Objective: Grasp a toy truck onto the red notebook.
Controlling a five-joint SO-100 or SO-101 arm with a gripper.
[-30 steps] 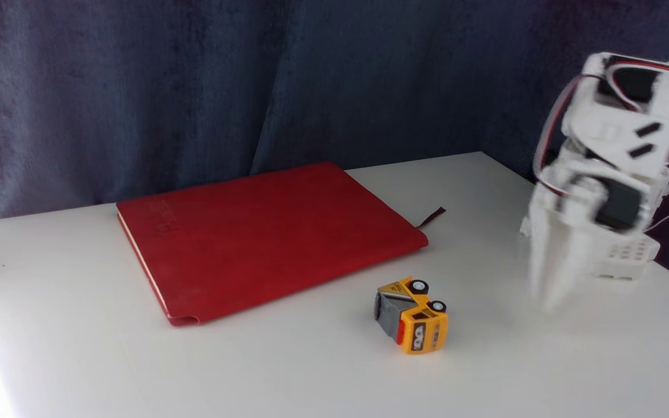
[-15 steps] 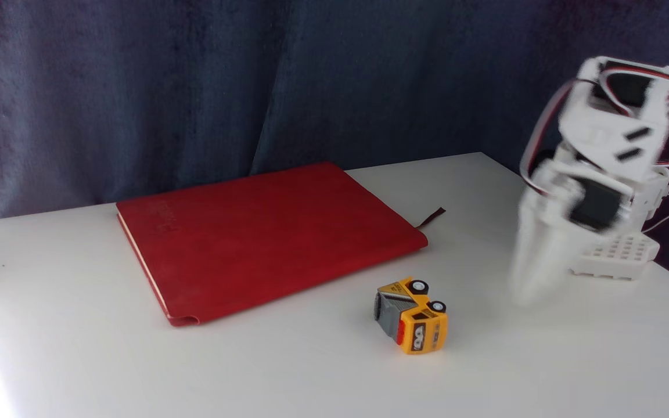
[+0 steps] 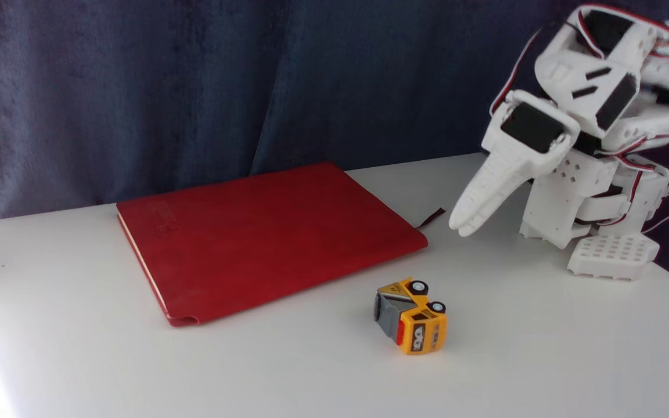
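A small yellow-orange toy truck (image 3: 411, 315) with a grey bed lies tipped on its side on the white table, wheels facing up and back. The large dark-red notebook (image 3: 265, 235) lies flat to its left and behind, its thin ribbon bookmark (image 3: 431, 217) poking out at the right corner. My white gripper (image 3: 462, 225) hangs in the air above and to the right of the truck, pointing down-left, its tips near the ribbon. Its fingers are partly open with nothing between them.
The arm's white base (image 3: 612, 254) stands at the table's right edge. A dark blue curtain (image 3: 195, 87) hangs behind the table. Bare white tabletop (image 3: 288, 371) stretches in front of the notebook and truck.
The gripper has swung up and leftward from pointing straight down near the base to reaching out toward the notebook's right corner. Truck and notebook have not moved.
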